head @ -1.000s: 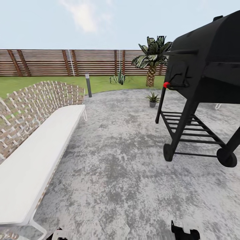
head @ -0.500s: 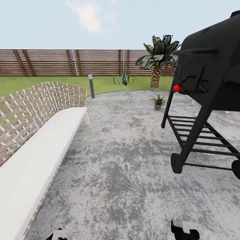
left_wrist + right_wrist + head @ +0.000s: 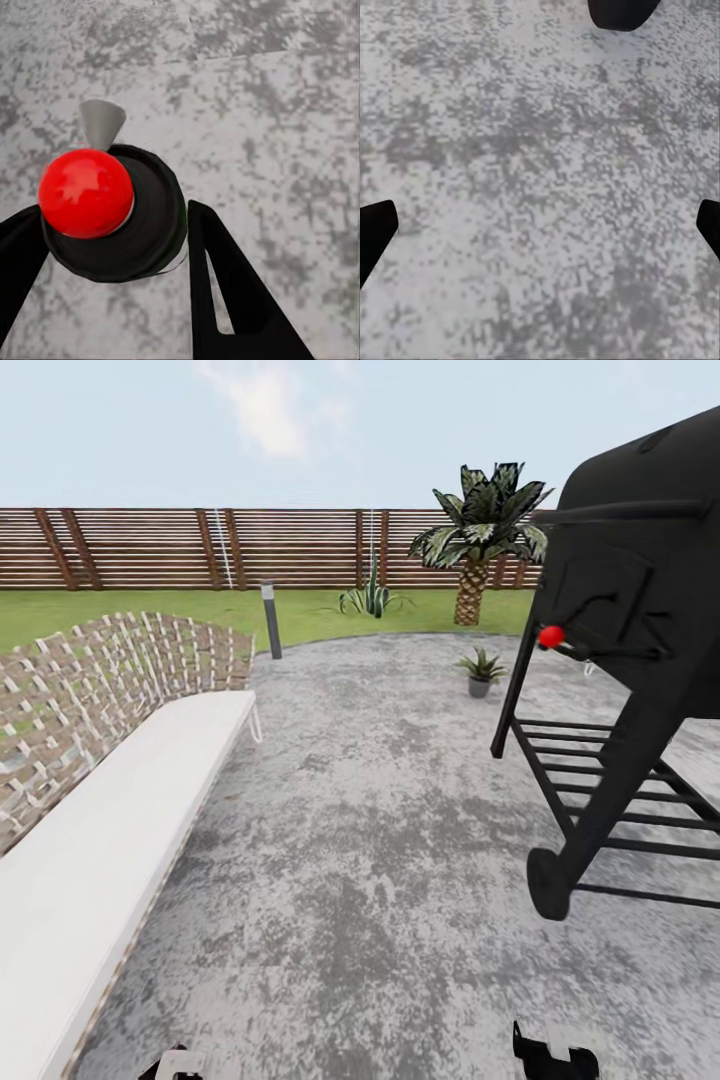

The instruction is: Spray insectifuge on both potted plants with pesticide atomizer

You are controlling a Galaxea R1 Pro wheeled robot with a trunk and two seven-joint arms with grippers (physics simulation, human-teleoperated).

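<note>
ITEM: pesticide atomizer [image 3: 112, 214]. Black body w/ red ball cap and grey cone nozzle. Sits between the left gripper [image 3: 112, 247] jaws, which pinch it, one black finger [image 3: 225, 292] on each side.

ITEM: right gripper [image 3: 540, 225]. Jaws spread wide, nothing between them, grey patio [image 3: 380, 840] below.

ITEM: potted plant [image 3: 481, 670]. Small green rosette in a dark grey pot on the patio, well ahead of both sets of jaws, just beside the black grill [image 3: 630, 660]. A second rosette [image 3: 372, 598] on the lawn by the fence may be the other one; pot not seen.

STEP (est.): pickup done; transit to the plants. Next: drive closer, pass left of the grill, then raise the nozzle toward the leaves.
</note>
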